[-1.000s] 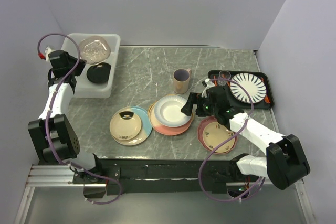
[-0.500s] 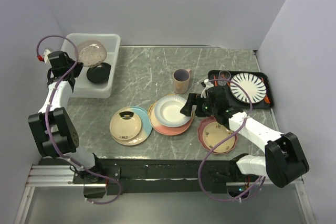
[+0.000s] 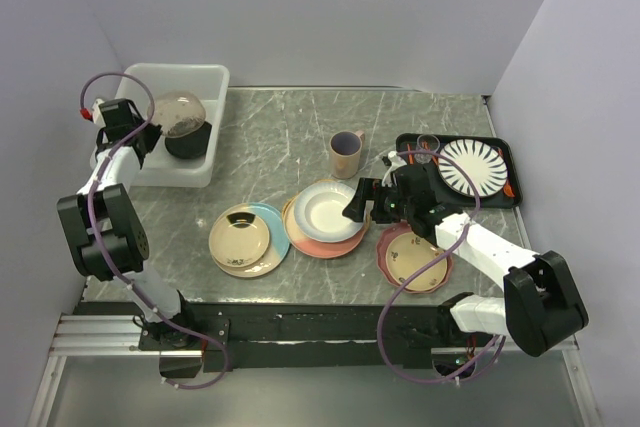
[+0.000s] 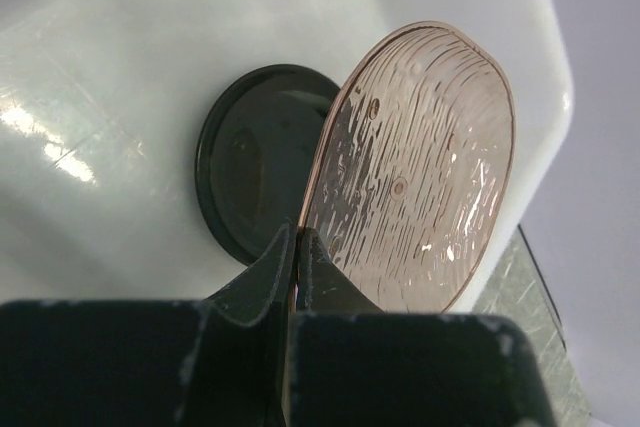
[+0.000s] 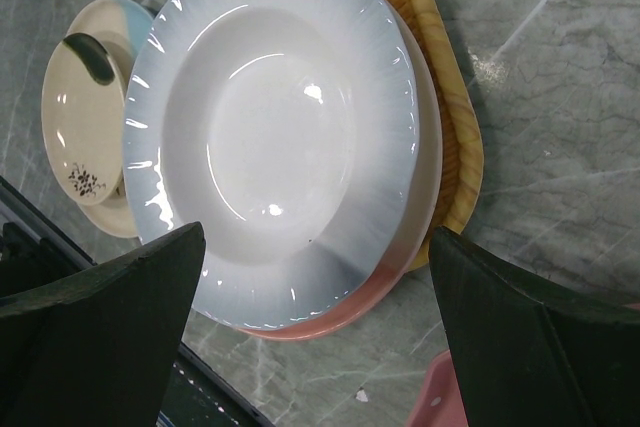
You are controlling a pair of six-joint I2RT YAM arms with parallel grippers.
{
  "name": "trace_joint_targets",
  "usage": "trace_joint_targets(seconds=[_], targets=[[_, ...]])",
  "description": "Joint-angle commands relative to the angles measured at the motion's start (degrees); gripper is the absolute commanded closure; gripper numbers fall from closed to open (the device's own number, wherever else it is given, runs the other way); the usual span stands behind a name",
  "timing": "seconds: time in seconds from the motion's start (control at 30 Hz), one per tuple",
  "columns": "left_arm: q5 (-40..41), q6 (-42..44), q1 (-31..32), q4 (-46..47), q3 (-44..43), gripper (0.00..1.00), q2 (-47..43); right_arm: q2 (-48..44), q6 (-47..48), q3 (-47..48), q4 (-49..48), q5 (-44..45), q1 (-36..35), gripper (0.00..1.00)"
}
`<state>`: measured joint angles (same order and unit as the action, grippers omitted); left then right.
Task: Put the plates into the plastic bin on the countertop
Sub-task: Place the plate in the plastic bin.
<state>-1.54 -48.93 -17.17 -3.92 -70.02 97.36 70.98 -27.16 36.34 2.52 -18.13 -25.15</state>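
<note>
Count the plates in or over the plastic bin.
2: a black plate lying flat in the plastic bin, and a pinkish plate held tilted above it by the left gripper. More may hide beneath.

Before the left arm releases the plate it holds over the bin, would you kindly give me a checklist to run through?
1. Left gripper shut on the rim of the translucent pink plate: ok.
2. Plate over the plastic bin, inside its walls: ok.
3. Plate level for release: not ok, it stands tilted on edge.
4. Plate's lower edge resting on the black plate or the bin floor: cannot tell.
5. Right gripper open over the white plate, away from the bin: ok.
</note>
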Motion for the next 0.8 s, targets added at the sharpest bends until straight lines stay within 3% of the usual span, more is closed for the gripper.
trace_joint_targets(seconds=[0.0, 0.77], targets=[[0.57, 1.55, -0.15, 0.85, -2.75, 0.99, 0.99, 0.39, 0.44, 1.98, -2.26, -0.77, -0.25, 0.0], [0.49, 3.14, -0.23, 0.32, -3.45, 0.99, 4.76, 0.65, 0.53, 2.33, -2.35, -1.47, -0.25, 0.0]])
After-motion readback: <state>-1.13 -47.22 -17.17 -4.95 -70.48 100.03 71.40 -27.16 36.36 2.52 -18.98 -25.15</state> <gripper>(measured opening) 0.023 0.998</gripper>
